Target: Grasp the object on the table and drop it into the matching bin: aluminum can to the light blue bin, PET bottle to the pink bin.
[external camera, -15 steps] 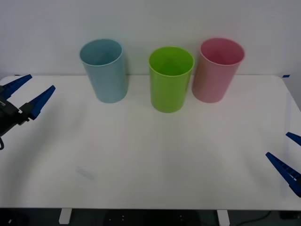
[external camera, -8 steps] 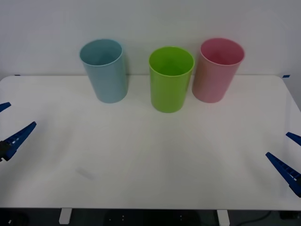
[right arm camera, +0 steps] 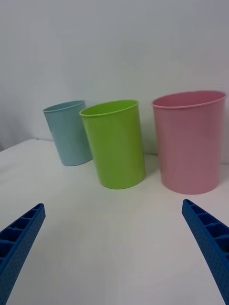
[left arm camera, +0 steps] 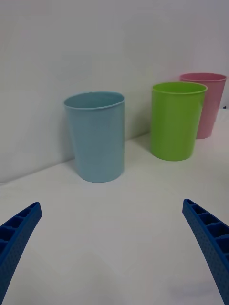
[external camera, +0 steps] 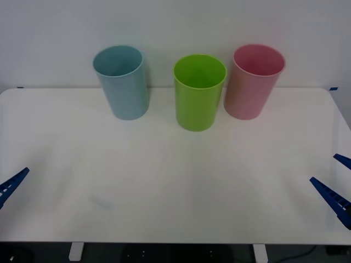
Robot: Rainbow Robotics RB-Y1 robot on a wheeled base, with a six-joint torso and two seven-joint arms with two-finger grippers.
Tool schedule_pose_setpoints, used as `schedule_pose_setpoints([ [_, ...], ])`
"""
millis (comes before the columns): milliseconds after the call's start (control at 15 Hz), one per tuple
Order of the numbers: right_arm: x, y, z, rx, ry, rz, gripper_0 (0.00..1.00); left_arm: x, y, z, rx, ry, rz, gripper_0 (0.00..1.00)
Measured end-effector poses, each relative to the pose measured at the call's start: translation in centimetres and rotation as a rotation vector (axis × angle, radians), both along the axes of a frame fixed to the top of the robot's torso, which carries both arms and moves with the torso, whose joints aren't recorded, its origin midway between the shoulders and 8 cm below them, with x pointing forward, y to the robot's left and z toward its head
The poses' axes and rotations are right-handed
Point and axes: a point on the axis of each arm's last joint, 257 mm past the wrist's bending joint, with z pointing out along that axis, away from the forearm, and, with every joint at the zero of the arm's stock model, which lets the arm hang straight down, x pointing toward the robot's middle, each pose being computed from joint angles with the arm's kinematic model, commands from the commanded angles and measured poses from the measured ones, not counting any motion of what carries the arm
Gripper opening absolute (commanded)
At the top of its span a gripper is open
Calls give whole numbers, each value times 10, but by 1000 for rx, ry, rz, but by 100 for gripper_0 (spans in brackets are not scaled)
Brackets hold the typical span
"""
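Both grippers hang well above the near table (external camera: 175, 181) corners, left gripper (left arm camera: 114, 248) and right gripper (right arm camera: 114, 248) spread wide, holding nothing; ahead stand unlabelled blue bin (external camera: 122, 82), green bin (external camera: 198, 92), pink bin (external camera: 253, 81).

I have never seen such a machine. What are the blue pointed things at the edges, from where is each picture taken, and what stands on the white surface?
The blue pointed things are the ribbed fingers of a two-armed robot. One camera looks down from above the arms: the left gripper is raised at the table's left edge, the right gripper raised at its right edge. The other two pictures come from cameras on the wrists, each looking between that arm's own open fingers. On the table three bins stand upright in a row: the light blue bin, a green bin and the pink bin. Neither gripper holds anything.
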Motion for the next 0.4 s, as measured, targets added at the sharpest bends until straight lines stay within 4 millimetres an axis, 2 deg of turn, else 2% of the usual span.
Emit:
schedule_pose_setpoints([
  [400,0,0,0,0,0,0,100,-9,-3,-5,-35,23,-8,100],
])
